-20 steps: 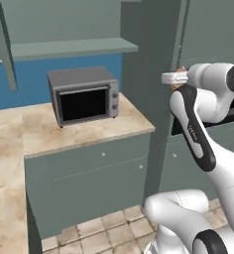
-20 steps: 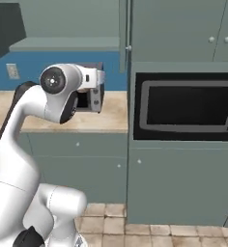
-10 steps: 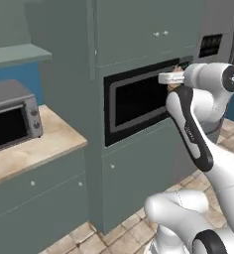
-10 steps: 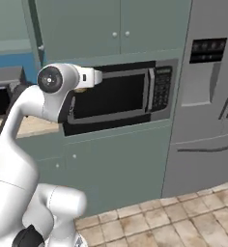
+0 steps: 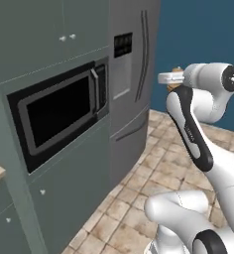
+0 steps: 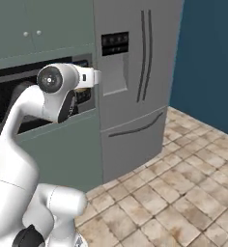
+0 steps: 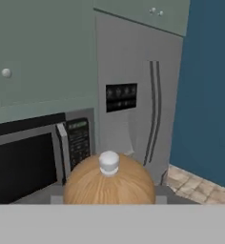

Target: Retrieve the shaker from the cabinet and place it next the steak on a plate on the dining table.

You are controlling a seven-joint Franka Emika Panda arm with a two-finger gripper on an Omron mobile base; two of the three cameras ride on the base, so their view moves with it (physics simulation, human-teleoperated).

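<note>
The shaker [image 7: 109, 183] is a brown wooden piece with a pale round knob, and it sits low in the middle of the hand view, seen from close up. My gripper [image 5: 169, 78] is shut on the shaker [image 5: 176, 71], held at chest height out in front of the arm; brown wood pokes out above and below the white hand. In the right base view the white hand [image 6: 88, 77] points away toward the appliances. The cabinet, the steak, the plate and the dining table are out of view.
A tall grey fridge [image 5: 134, 74] [image 6: 135, 82] with a dispenser panel stands ahead. A built-in microwave [image 5: 64, 111] [image 7: 33, 157] sits to its left, under grey-green upper doors [image 5: 44, 34] with small knobs. A blue wall [image 6: 210, 62] lies to the right, with tiled floor [image 6: 183, 193] below.
The whole picture has swung: the base has turned, so the counter and small microwave slid out left and the built-in microwave and fridge came in. The gripper still holds the shaker.
</note>
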